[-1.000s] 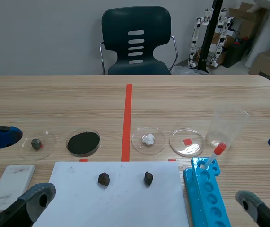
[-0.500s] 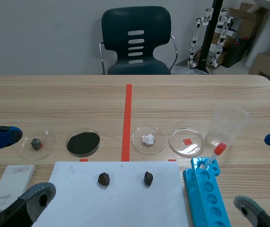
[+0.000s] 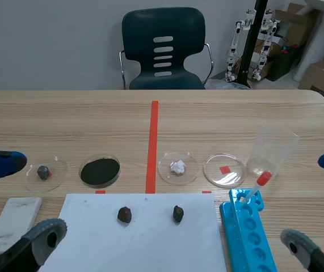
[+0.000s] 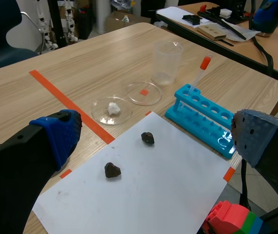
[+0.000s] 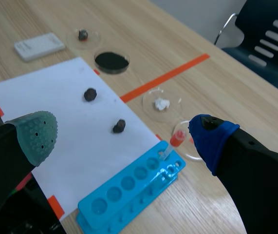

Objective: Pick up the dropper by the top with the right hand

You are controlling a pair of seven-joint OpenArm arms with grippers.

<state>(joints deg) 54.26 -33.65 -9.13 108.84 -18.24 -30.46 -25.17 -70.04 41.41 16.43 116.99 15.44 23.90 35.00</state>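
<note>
The dropper (image 3: 256,187), clear with a red top, leans in the far end hole of the blue rack (image 3: 247,232). My right gripper (image 3: 315,204) is open, to the right of the rack and apart from it. In the right wrist view the dropper (image 5: 174,143) rises from the rack (image 5: 129,195) just inside the blue fingertip (image 5: 209,136), below the open right gripper (image 5: 121,136). My left gripper (image 3: 24,198) is open at the table's near left. From the left wrist view the dropper (image 4: 200,73) and rack (image 4: 202,119) lie far ahead of the left gripper (image 4: 153,139).
A clear beaker (image 3: 272,150) stands just behind the rack. Several petri dishes (image 3: 224,170) line the table's middle. Two dark stones (image 3: 177,213) lie on a white sheet (image 3: 144,243). A white device (image 3: 14,221) sits near the left gripper. A chair (image 3: 163,48) stands beyond the table.
The right gripper's blue fingertip has crept slightly toward the far side of the table. Nothing else has moved.
</note>
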